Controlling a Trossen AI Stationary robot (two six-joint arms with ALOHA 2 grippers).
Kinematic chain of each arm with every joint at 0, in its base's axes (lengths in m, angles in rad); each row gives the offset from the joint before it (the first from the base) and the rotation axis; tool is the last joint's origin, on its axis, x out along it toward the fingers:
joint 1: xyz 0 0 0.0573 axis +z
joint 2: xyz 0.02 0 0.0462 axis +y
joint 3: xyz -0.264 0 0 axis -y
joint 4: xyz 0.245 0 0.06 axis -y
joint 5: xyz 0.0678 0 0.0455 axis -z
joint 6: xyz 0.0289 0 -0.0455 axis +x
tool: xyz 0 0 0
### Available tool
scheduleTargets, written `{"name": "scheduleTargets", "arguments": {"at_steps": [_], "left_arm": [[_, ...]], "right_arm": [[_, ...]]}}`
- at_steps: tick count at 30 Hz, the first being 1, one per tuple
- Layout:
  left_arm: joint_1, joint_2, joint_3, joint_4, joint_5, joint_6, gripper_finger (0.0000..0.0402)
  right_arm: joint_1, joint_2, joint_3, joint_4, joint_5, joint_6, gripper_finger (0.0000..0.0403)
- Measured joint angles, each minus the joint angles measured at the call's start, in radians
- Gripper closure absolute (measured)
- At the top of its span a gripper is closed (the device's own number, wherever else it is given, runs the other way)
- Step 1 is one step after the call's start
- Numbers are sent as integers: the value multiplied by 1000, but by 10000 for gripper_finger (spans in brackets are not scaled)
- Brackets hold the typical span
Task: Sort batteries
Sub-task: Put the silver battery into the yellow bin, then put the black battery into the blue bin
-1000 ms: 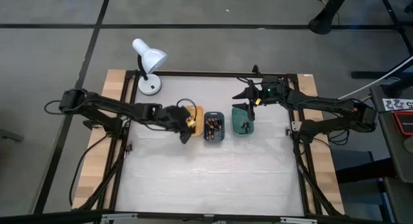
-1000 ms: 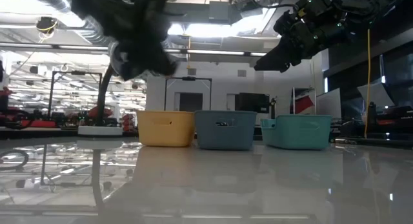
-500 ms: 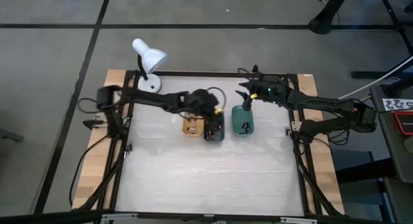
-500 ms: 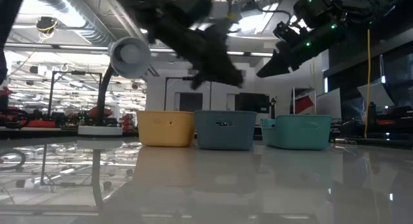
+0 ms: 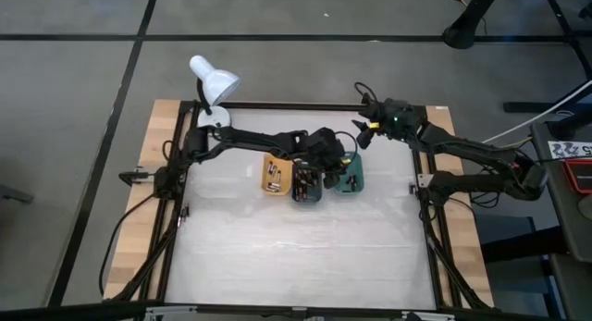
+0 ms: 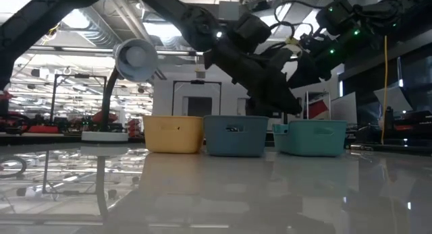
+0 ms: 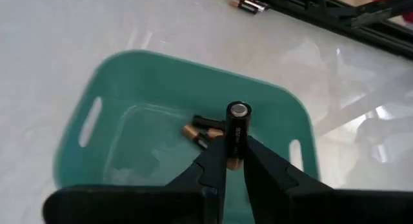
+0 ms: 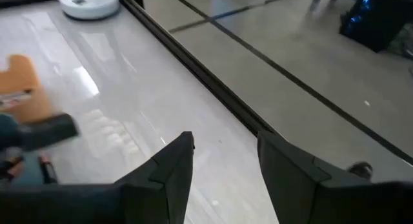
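Three small trays stand in a row mid-table: orange (image 5: 274, 176), dark teal (image 5: 306, 183) and green (image 5: 351, 179), each with batteries in it. My left gripper (image 5: 337, 165) reaches across from the left. It hangs over the green tray (image 7: 122, 75), shut on one dark battery (image 7: 236, 130). A few batteries (image 7: 199, 131) lie on that tray's floor. My right gripper (image 5: 366, 127) hovers open near the table's far edge, beyond the green tray, with nothing between its fingers (image 8: 174, 162). My left gripper pinches the battery between its two fingertips (image 7: 216, 161), on the sides near its copper-coloured end (image 7: 233, 158). The fingers slant down from the table's left. The battery sticks out past the fingertips, silvery cap (image 7: 238, 110) outermost, clear above the green tray.
A white desk lamp (image 5: 214, 85) stands at the far left corner. A black frame (image 5: 277, 106) runs around the white table top. A loose battery (image 7: 249, 2) lies by the frame beyond the green tray. The table's near half holds no objects.
My left gripper has swept from over the orange tray toward the table's right, past the dark teal tray, to above the green tray, sinking a little and rolling. My right gripper has turned and drawn back slightly toward the far edge.
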Motion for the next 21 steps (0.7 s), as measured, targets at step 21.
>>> {"name": "scheduleTargets", "arguments": {"at_steps": [21], "left_arm": [[-35,-106,32,-83,-91,133,255]], "right_arm": [[-7,0,-3,37,-85,-2,230]]}}
